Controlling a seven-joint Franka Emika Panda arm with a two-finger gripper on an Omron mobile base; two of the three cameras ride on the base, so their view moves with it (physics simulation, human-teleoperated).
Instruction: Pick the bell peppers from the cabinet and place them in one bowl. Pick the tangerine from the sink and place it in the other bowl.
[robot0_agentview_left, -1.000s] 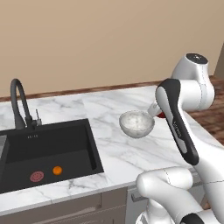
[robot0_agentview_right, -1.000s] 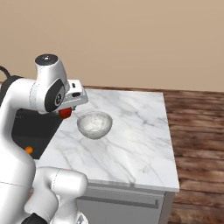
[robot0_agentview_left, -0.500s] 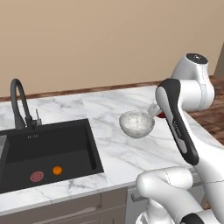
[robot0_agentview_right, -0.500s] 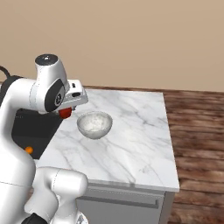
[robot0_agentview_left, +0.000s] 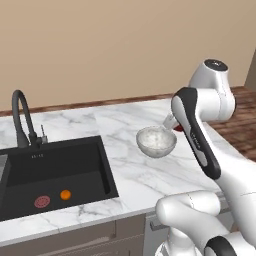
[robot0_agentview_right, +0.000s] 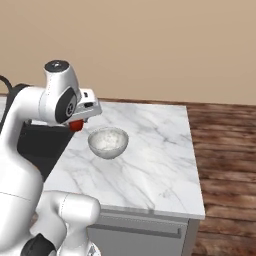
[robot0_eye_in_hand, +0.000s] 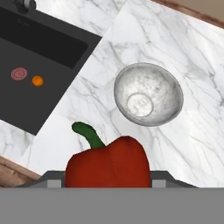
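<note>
Hand view showed you the tool (robot0_eye_in_hand: 107, 181) clamped on a glossy red bell pepper (robot0_eye_in_hand: 108, 162), its dark green stem curling up to the left. Your held pepper hung above the marble worktop (robot0_eye_in_hand: 183, 131), just beside the white-grey speckled bowl (robot0_eye_in_hand: 148, 94). You could see the tangerine (robot0_eye_in_hand: 38, 80), small and orange, in the black sink (robot0_eye_in_hand: 30, 78) near the pinkish-red drain (robot0_eye_in_hand: 19, 73).
</note>
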